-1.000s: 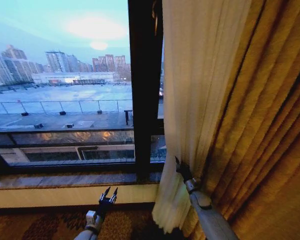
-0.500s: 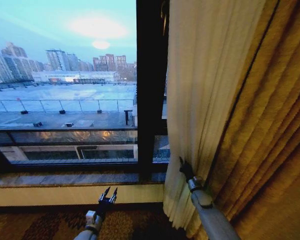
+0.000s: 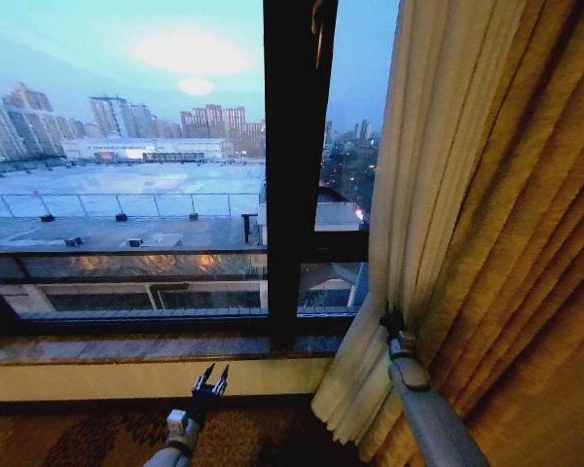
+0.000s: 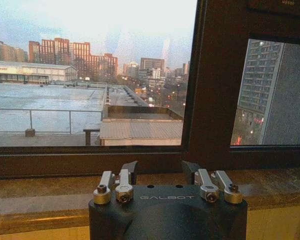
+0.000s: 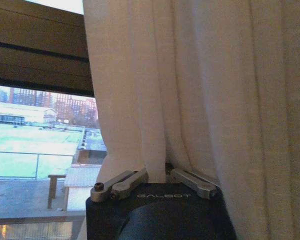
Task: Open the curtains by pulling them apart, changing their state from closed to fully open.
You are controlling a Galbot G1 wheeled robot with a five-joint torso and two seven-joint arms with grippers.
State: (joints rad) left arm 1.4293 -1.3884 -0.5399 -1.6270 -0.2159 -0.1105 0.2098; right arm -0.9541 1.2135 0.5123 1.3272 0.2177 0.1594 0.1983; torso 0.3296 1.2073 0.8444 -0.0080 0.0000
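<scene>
One sheer cream curtain (image 3: 409,195) hangs at the right of the window, bunched into long vertical folds, its long axis running floor to ceiling. Golden drape (image 3: 535,272) behind and to its right, touching it. Dark window post (image 3: 294,165) stands just left of the curtain; glass between them shows city buildings. Stone sill (image 3: 127,350) runs below the glass, patterned carpet (image 3: 97,438) under that.

Right gripper (image 3: 393,321) at the curtain's edge, low down, fingers pinched together on a fold of the sheer fabric (image 5: 155,125); fingertips buried in cloth. Curtain hem partly hidden behind the right arm.

Left gripper (image 3: 210,375) low before the sill, well apart from the curtain, fingers (image 4: 130,169) spread, holding nothing.
</scene>
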